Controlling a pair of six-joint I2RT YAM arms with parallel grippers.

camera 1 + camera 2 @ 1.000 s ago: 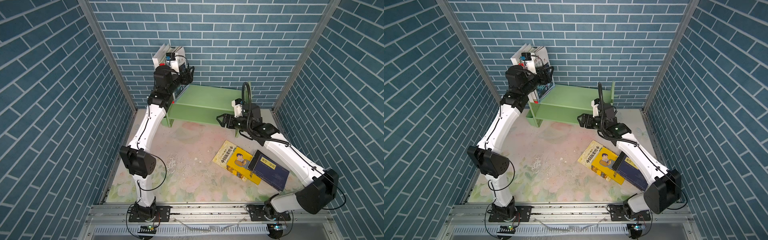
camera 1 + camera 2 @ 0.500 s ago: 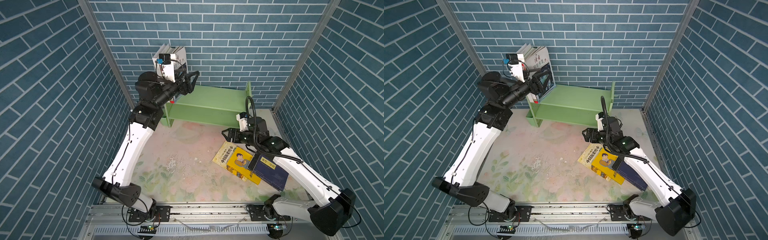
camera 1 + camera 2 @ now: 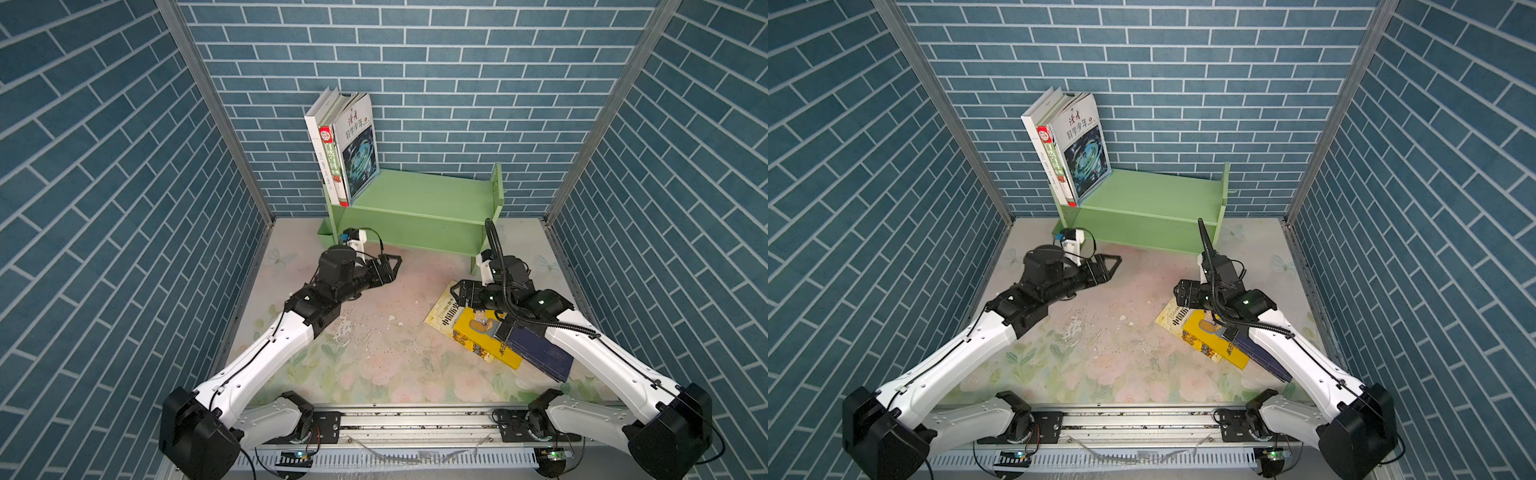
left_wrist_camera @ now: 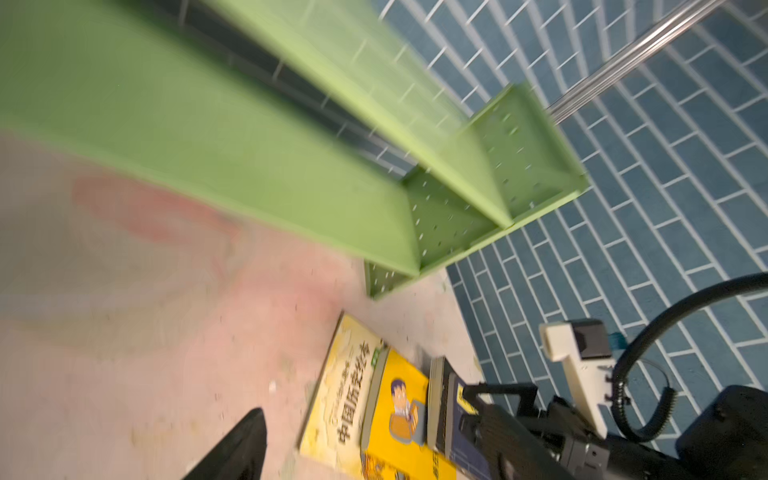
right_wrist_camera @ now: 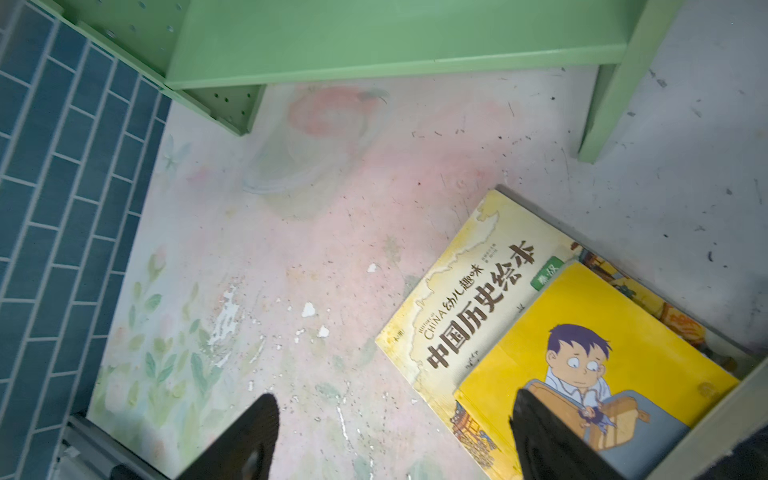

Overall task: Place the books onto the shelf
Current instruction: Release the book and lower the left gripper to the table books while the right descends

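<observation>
While the left gripper point(image 3: 394, 266) and right gripper point(image 5: 390, 419) both hover with jaws apart, three books point(image 3: 343, 145) stand at the left end of the shelf point(image 3: 419, 195), upper centre, and the floor stack point(image 3: 478, 332) lies lower right, partly under the right arm point(image 3: 602, 357).

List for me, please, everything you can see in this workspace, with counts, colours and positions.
Shelf: one, light green, two tiers, against the back wall.
Standing books: at least three, white, green-and-red, and one with a dark space cover, upright at the top tier's left end.
Pale yellow book: one, flat on the table's right, bottom of an overlapping pile.
Bright yellow book: one, cartoon man, on the pale one.
Navy book: one, topmost, partly hidden by the right arm.
Table: one, faded floral, flecked.
Walls: three, blue brick pattern.
Left arm: white and black, jaws open, empty, before the shelf.
Right arm: white and black, jaws open above the pile.
</observation>
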